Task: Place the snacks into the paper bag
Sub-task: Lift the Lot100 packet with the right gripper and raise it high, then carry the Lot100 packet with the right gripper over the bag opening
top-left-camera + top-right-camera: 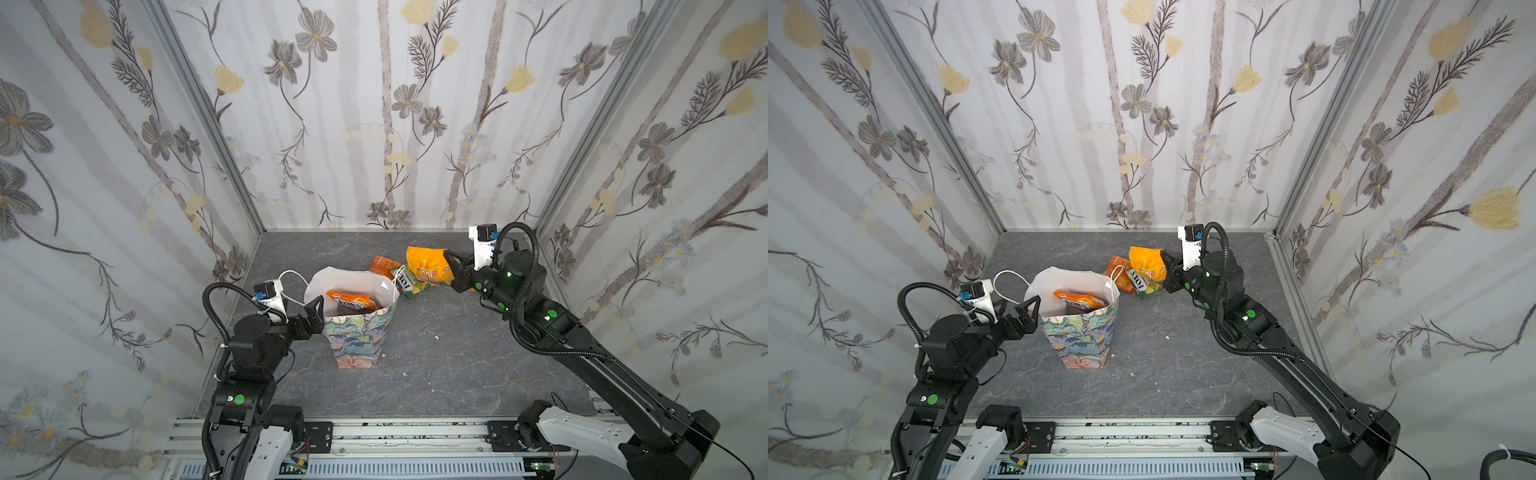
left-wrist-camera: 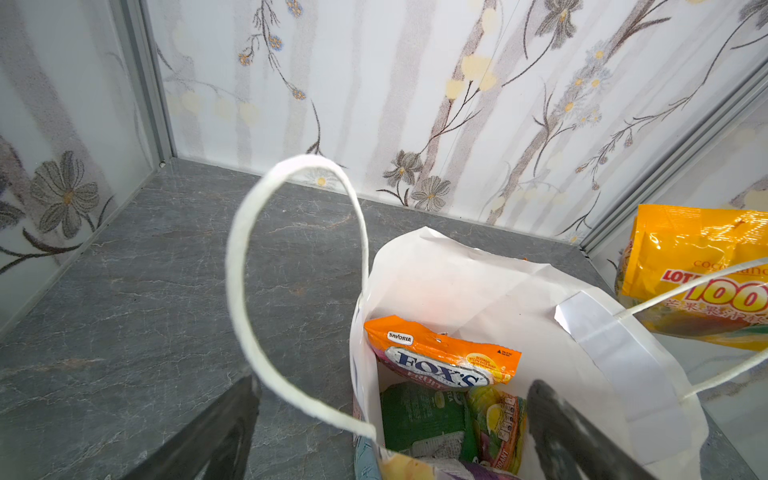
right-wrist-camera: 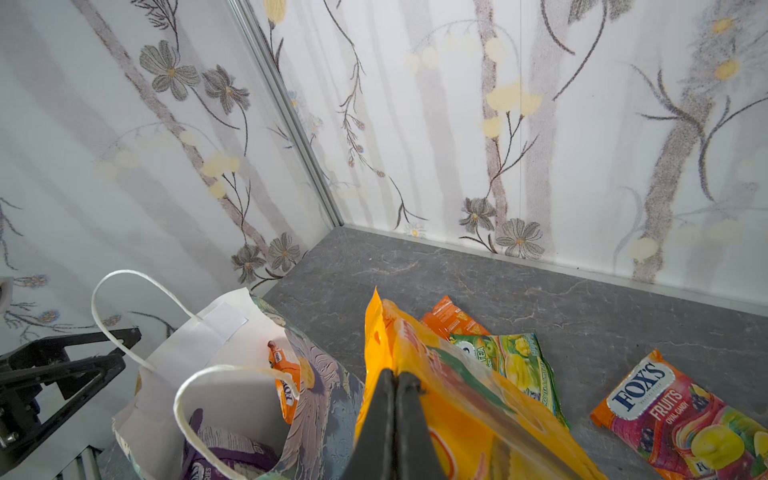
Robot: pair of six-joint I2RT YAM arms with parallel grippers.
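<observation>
Right wrist: R jaws tight on crinkly glossy yellow pkt (image 3: 465,424); L jaws wide, empty, astride paper bag (image 3: 320,399) rim.

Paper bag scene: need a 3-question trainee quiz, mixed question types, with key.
1. True or false: the right hand is shut on the yellow packet.
2. The left hand is: A) shut and empty; B) open at the rim of the paper bag; C) holding a packet.
3. Fill in: the FOX'S packet lying uppermost in the bag is ____ in colour.
Key: 1 true; 2 B; 3 orange.
</observation>
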